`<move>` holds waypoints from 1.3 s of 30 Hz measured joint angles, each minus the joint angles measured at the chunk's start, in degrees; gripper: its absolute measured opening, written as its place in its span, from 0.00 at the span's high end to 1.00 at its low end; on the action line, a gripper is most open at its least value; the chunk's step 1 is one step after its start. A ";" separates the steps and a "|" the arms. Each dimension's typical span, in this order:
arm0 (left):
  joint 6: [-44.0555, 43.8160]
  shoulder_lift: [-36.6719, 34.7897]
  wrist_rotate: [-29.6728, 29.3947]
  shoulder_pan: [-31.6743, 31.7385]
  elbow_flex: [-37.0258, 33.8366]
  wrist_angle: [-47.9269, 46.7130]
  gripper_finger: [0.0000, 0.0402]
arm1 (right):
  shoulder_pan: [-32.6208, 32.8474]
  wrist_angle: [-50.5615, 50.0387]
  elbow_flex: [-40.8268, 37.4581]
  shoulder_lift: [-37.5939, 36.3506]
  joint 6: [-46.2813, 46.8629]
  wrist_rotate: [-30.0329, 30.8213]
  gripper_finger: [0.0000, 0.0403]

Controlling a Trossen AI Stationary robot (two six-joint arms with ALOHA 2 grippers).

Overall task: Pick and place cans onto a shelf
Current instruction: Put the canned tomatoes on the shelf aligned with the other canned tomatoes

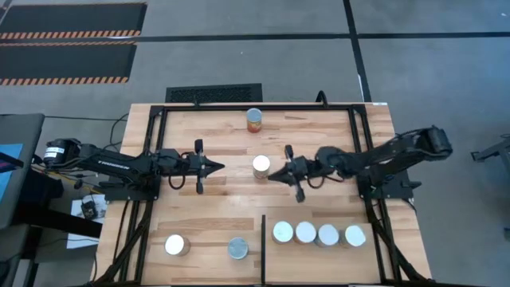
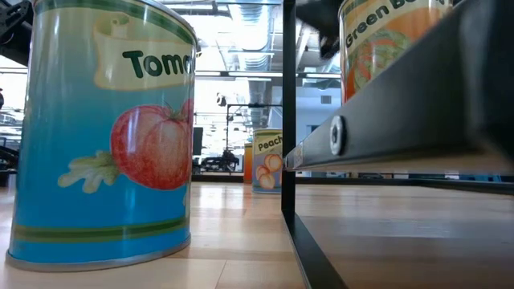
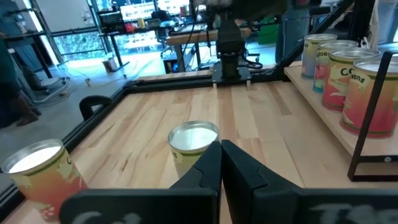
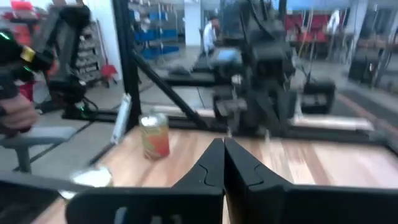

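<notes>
High view: four cans (image 1: pixel 318 233) stand in a row on the shelf (image 1: pixel 319 219), lower right of the frame, right of the black divider bar (image 1: pixel 263 239). Four cans remain off it: one at centre (image 1: pixel 261 167), one near the upper edge of the table (image 1: pixel 254 119), and two at lower left, a white-topped one (image 1: pixel 176 245) and a grey-topped one (image 1: pixel 237 249).

Right gripper (image 1: pixel 272 174) sits just right of the centre can, tips pointing at it, not around it. Fingers pressed together in the right wrist view; nothing between them.

Left gripper (image 1: pixel 217 166) rests left of centre, also aimed at the centre can but apart from it. Jaws pressed together, empty, as the left wrist view shows.

Judgement: task about half done; step in hand is the approach to the next pick, most likely the centre can, by the right arm.

Next move calls for: spreading the right jaws wide enough to straddle the can, advancing until the can body lies between the fingers, then closing at mid-height. Closed tips advancing as they are would push or tip the can. Placement then needs a free spot on the shelf beside the existing row.
</notes>
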 joint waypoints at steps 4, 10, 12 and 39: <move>-1.41 0.00 0.00 0.00 0.00 -0.04 1.00 | -4.21 0.48 1.59 6.24 1.98 -2.34 0.97; -2.83 0.00 -0.05 0.01 0.00 -2.14 1.00 | -6.40 -3.49 8.90 12.53 -0.23 -6.68 0.98; -3.18 0.07 -0.45 0.01 0.00 -2.56 1.00 | -6.80 -9.19 12.28 12.86 -1.24 -6.77 0.96; -2.93 10.94 0.92 -1.06 6.93 -2.66 1.00 | -4.30 -18.70 12.95 8.63 -10.73 -6.47 0.99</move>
